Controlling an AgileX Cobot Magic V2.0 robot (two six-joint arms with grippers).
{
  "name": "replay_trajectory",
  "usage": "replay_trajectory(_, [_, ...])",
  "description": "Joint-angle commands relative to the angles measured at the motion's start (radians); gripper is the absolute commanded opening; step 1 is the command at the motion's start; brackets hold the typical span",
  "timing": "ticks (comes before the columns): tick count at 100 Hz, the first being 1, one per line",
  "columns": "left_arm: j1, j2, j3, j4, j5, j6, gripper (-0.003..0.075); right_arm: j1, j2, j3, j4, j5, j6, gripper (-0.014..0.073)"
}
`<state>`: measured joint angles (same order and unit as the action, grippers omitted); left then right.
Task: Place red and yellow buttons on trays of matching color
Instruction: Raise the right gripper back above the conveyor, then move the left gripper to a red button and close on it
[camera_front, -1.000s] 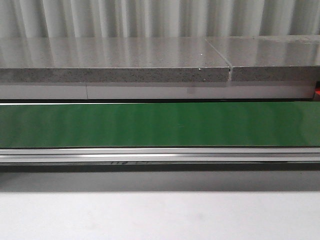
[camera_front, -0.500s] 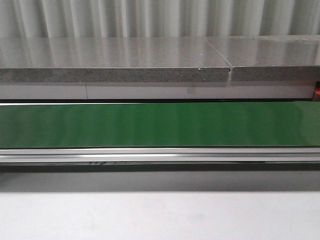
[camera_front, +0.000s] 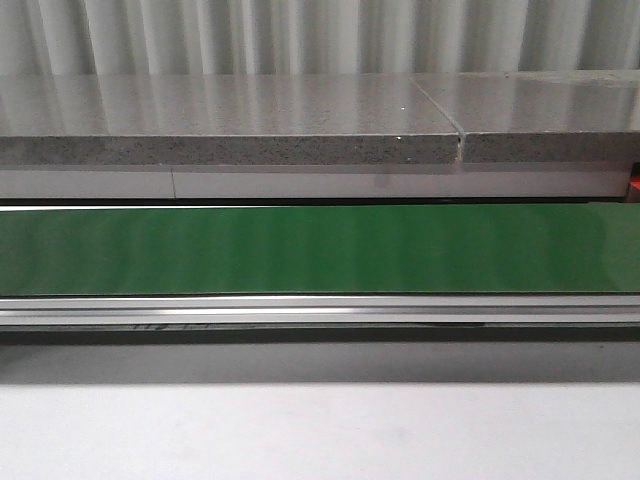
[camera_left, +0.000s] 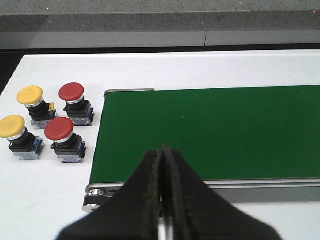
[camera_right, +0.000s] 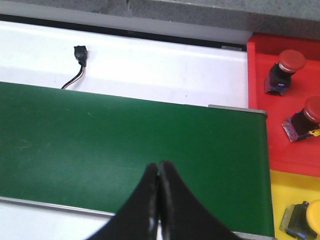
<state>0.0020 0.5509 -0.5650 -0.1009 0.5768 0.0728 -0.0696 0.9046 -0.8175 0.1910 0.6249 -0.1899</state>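
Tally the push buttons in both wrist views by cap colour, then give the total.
Red buttons: 4
Yellow buttons: 3
Total: 7

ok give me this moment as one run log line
left gripper: shut, empty | right gripper: shut, empty | conveyor belt: bare | waiting: two red buttons, two yellow buttons | red tray: two buttons

Left of belt: 2 red buttons (camera_left: 71, 92) (camera_left: 59, 129), 2 yellow (camera_left: 29, 95) (camera_left: 12, 126). Red tray (camera_right: 287, 150): 2 red (upright) (camera_right: 291, 61) (camera_right: 313, 110). Yellow tray (camera_right: 290, 192): 1 yellow (camera_right: 315, 214).
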Motion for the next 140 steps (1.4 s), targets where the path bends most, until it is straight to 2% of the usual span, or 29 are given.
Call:
replay_trajectory(1, [-0.006,0.000,-0.027,-0.007,-0.074,0.000,-0.0020,0.001,-0.017,-0.024,0.003,-0.038,-0.011,-0.0068])
replay_trajectory(19, [-0.006,0.000,-0.027,-0.007,-0.074,0.000,-0.0015,0.001,-0.017,-0.024,0.003,-0.038,-0.011,-0.0068])
replay_trajectory(28, [-0.006,0.000,-0.027,-0.007,-0.072,0.000,0.0041,0.001,-0.017,-0.024,0.003,-0.038,-0.011,-0.0068])
replay_trajectory(38, [-0.006,0.000,-0.027,-0.007,-0.065,0.000,0.0197,0.001,-0.017,-0.024,0.003,-0.038,-0.011,-0.0068])
replay_trajectory(53, [-0.004,0.000,-0.027,-0.007,-0.060,0.000,0.0545,0.001,-0.017,-0.024,0.003,-0.038,-0.011,-0.0068])
replay_trajectory(60, [-0.004,0.000,-0.027,-0.007,-0.054,0.000,0.0629,0.001,-0.017,-0.024,0.003,-0.038,-0.011,-0.0068])
replay_trajectory(80, [-0.004,0.002,-0.027,-0.004,-0.048,-0.037,0.0640,0.001,-0.017,-0.024,0.003,-0.038,-0.011,-0.0068])
replay_trajectory(99, [0.022,0.069,-0.069,0.056,-0.046,-0.231,0.0640,0.001,-0.017,-0.024,0.003,-0.038,-0.011,-0.0068])
replay_trajectory(114, [0.098,0.190,-0.132,0.074,-0.050,-0.299,0.0640,0.001,-0.017,-0.024,0.003,-0.038,-0.011,-0.0068])
replay_trajectory(140, [0.281,0.439,-0.234,0.016,-0.050,-0.301,0.0640,0.001,-0.017,-0.024,0.003,-0.038,-0.011,-0.0068])
